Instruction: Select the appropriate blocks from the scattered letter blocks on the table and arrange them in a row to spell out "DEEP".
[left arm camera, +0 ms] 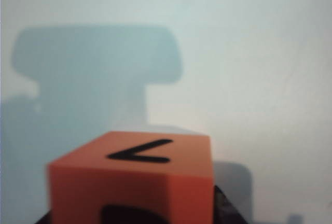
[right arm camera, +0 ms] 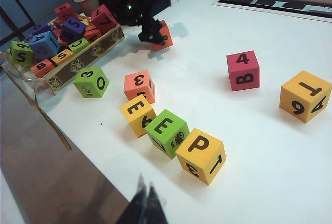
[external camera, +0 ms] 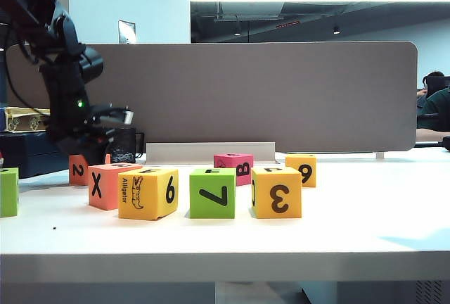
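A wide white bench (external camera: 365, 226) stretches before a grey partition (external camera: 281, 93), strewn with foam letter blocks. At its far left side a cardboard tray (right arm camera: 78, 58) holds a heap of spare cubes in blue, purple, green and red.

The left arm (external camera: 63, 72), black and bulky, bends down over the back left of the bench. Its left end effector (right arm camera: 150, 32) sits at a coral block (right arm camera: 163, 35), which the exterior view shows marked "2" (external camera: 79, 170) and the left wrist view shows close up, a black stroke on its top face (left arm camera: 140, 182). Dark finger parts flank the cube's lower corners in that wrist view; the jaws are clamped on it. The block looks tilted in the right wrist view.

The right end effector (right arm camera: 147, 206) hangs above the near edge of the bench, well apart from every cube, its two thin fingertips together.

Three blocks stand in a row near the front: a yellow block with an alligator picture and "6" (external camera: 148, 193), showing E on top (right arm camera: 138, 114); a green block with "7" (external camera: 212, 193), also E on top (right arm camera: 166, 130); and a yellow block with "3" (external camera: 277, 193), topped with P (right arm camera: 201, 154). The three stand close together with small gaps between them.

Just behind the row's left end is a coral block marked X (external camera: 107, 186). Farther back stand a pink block marked B (external camera: 235, 168) and a yellow block marked 9 (external camera: 302, 170). A green block (external camera: 8, 191) sits at the left edge.
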You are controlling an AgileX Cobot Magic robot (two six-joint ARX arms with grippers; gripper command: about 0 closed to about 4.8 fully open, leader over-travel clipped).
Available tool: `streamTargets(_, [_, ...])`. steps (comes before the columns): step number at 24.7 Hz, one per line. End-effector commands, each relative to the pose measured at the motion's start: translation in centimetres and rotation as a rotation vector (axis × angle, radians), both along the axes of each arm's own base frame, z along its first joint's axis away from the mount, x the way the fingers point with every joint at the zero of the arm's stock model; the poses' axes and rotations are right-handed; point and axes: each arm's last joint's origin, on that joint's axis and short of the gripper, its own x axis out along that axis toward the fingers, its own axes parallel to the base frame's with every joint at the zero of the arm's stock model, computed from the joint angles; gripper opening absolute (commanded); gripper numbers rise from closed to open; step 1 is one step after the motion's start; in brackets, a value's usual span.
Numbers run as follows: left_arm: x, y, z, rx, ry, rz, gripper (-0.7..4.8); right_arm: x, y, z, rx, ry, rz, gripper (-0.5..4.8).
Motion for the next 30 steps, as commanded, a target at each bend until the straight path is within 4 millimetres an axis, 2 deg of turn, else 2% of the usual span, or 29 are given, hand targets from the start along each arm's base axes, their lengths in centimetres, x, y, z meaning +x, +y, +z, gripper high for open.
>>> streamTargets(1, [-0.1, -0.5, 2.5, -0.016, -0.001, 0.031, 3.04, 0.0, 0.0, 0.2, 0.002, -0.014, 0.002, -0.01])
streamTargets(3, [-0.3, -0.5, 3.8, -0.031, 0.011, 0.059, 3.03, 0.0, 0.0, 0.2, 0.002, -0.014, 0.002, -0.01])
streamTargets(4, [-0.6, -0.5, 5.2, -0.049, 0.022, 0.098, 3.03, 0.0, 0.0, 0.2, 0.002, -0.015, 0.002, -0.01])
streamTargets(8, [-0.9, -0.4, 6.2, -0.068, 0.039, 0.144, 3.04, 0.0, 0.0, 0.2, 0.002, -0.015, 0.002, -0.01])
streamTargets(15, [-0.8, -0.4, 5.6, -0.047, 0.055, 0.086, 3.15, 0.0, 0.0, 0.2, 0.004, -0.014, 0.007, -0.01])
streamTargets(18, [-0.6, -0.4, 5.6, -0.045, 0.036, 0.078, 3.45, -0.1, 0.0, 0.2, 0.009, -0.009, 0.012, -0.01])
streamTargets(21, [-0.4, -0.4, 5.4, -0.045, 0.032, 0.08, 3.5, -0.1, 0.0, 0.2, 0.008, -0.001, 0.012, -0.01])
streamTargets(30, [0.3, -0.4, 3.0, -0.039, 0.077, 0.081, 3.5, -0.1, 0.0, 0.1, 0.008, 0.002, 0.012, -0.01])
